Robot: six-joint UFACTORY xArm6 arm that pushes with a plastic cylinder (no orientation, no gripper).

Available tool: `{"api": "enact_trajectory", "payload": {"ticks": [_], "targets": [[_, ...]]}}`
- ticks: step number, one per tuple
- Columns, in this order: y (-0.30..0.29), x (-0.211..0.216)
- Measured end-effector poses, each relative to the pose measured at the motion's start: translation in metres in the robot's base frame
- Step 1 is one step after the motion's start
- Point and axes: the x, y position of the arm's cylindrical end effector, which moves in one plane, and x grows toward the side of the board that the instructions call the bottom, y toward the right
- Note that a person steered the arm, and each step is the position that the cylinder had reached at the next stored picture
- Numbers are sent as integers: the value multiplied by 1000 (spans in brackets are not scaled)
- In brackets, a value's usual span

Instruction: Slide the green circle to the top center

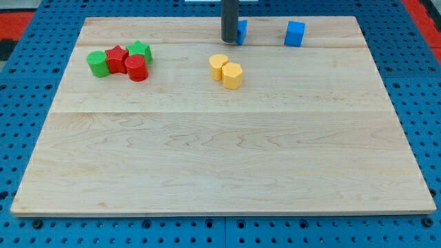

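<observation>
Sitting at the table's [227,172] top center, my tip [229,40] half-hides a blue block [242,31]. End effector's a bare rod, nothing held. Green circle [97,63] is far left, touching the red star [117,58].

- The scene is lit brightly and evenly from above.
- Only short, soft shadows are cast beneath the blocks on the wooden board [220,158].
- No harsh glare is seen on the board.
- Focus is held throughout; slight softness is noticed at the corners.
</observation>
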Motion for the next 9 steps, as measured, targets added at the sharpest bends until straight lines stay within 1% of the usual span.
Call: {"api": "enact_trajectory", "payload": {"ticks": [2,3,4,5,6,8,9], "targets": [[-1,35],[-1,35],[24,36],[57,61],[61,89],[59,97],[59,121]]}}
